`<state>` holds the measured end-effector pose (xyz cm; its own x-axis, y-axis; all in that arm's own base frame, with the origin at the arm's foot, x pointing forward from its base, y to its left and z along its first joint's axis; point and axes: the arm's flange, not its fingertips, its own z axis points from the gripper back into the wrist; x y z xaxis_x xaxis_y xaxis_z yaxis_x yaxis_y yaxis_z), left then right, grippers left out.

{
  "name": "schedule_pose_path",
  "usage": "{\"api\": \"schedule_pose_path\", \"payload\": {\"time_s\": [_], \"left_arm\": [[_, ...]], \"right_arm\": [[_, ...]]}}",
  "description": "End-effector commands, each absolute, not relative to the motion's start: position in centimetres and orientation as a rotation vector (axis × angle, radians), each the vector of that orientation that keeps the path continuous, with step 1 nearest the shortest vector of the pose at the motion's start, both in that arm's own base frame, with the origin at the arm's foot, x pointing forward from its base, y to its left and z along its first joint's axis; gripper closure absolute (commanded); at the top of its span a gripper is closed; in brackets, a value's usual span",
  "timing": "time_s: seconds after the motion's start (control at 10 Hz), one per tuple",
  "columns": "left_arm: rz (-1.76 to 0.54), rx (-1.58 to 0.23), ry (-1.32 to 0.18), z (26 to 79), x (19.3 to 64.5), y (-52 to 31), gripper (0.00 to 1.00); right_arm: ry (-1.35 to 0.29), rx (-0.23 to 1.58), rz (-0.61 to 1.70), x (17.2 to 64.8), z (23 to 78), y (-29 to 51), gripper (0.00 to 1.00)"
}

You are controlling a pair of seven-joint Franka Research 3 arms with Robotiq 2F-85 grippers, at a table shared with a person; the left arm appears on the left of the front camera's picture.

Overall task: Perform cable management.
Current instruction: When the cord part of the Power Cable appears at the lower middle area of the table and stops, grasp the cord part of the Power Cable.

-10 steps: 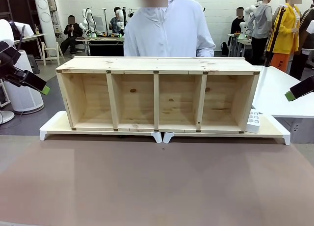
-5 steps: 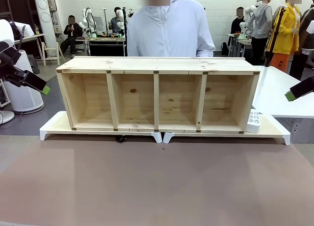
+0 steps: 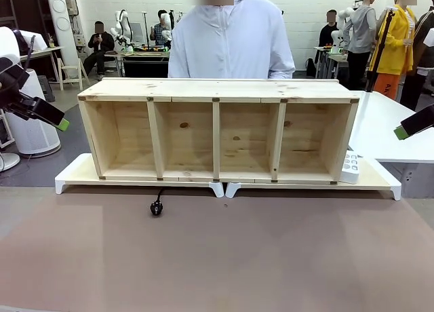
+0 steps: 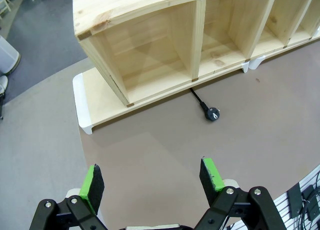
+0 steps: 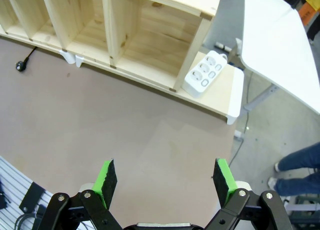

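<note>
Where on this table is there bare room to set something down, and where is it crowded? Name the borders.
Free: the brown mat before the white risers, bare apart from the plug and cable left of centre; the four compartments and top of the wooden shelf. Crowded: the risers' right end, where the power strip sits beside the shelf's end wall.

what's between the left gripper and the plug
Bare brown tabletop. In the left wrist view nothing lies on the stretch between the open left gripper and the plug.
</note>
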<state>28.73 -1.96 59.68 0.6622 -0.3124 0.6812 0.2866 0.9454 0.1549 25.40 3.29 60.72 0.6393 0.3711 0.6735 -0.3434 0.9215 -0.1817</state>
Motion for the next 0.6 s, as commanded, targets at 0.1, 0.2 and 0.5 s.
{"api": "schedule_pose_path", "payload": {"time_s": [0.1,0.2,0.5], "left_arm": [[-0.34,0.041,-0.787,59.68,29.01,-2.04,0.0],[-0.34,0.041,-0.787,59.68,29.01,-2.04,0.0],[-0.34,0.041,-0.787,59.68,29.01,-2.04,0.0]], "right_arm": [[-0.767,-0.047,0.405,25.64,60.5,3.36,0.0],[-0.767,-0.047,0.405,25.64,60.5,3.36,0.0],[-0.767,-0.047,0.405,25.64,60.5,3.36,0.0]]}}
